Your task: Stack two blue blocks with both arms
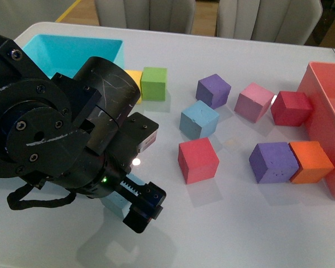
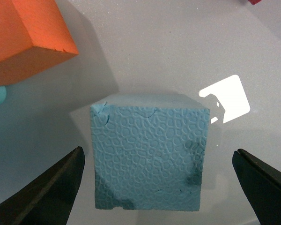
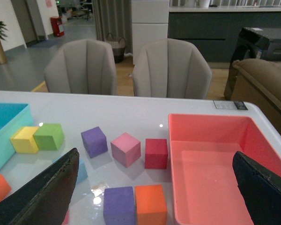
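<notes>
left hand [image 1: 137, 207] over blue block [image 1: 115, 205] | second blue block [image 1: 199, 119] near red cube [image 1: 198, 160]

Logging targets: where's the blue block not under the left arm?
Front view: the blue block sits mid-table, between a purple cube behind it and a red cube nearer the robot.

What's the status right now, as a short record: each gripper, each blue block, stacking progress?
left gripper: open, straddling near blue block, no contact
near blue block: flat on table
right gripper: open, empty, raised above table
far blue block: on table, free
stack: not yet begun
</notes>
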Robot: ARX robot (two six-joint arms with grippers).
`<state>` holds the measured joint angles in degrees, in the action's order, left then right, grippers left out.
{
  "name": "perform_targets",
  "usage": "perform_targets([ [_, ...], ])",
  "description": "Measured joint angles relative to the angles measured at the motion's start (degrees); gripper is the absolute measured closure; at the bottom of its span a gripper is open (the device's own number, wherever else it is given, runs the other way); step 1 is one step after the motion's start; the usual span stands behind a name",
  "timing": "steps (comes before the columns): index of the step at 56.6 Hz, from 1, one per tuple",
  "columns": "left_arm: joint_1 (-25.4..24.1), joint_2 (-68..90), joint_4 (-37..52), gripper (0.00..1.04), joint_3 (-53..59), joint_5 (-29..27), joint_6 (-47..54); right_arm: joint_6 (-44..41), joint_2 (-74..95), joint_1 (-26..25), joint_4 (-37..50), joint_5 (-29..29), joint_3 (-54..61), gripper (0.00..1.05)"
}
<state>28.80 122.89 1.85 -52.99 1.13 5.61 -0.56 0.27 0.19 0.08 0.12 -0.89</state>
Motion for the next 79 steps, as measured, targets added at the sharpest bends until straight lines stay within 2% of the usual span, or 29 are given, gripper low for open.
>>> perform_targets([
  [20,0.0,2.1,0.0,0.10,-0.7,0.0,0.2,0.0,0.0,0.0,0.0,0.0,0.0,0.09],
  [34,0.3,2.1,0.0,0.46,-0.8,-0.9,0.2,0.0,0.0,0.0,0.0,0.0,0.0,0.09],
  [46,1.6,-0.4,-0.3,0.61,0.7,-1.1,-0.9,0.0,0.0,0.0,0.0,0.0,0.0,0.09],
  [62,1.7,-11.0,-5.4,0.65,1.0,-1.2,0.7,0.0,0.0,0.0,0.0,0.0,0.0,0.09],
  [79,2.0,-7.0,-15.6,0.65,-19.7,-0.7,6.1,0.0,0.0,0.0,0.0,0.0,0.0,0.09],
])
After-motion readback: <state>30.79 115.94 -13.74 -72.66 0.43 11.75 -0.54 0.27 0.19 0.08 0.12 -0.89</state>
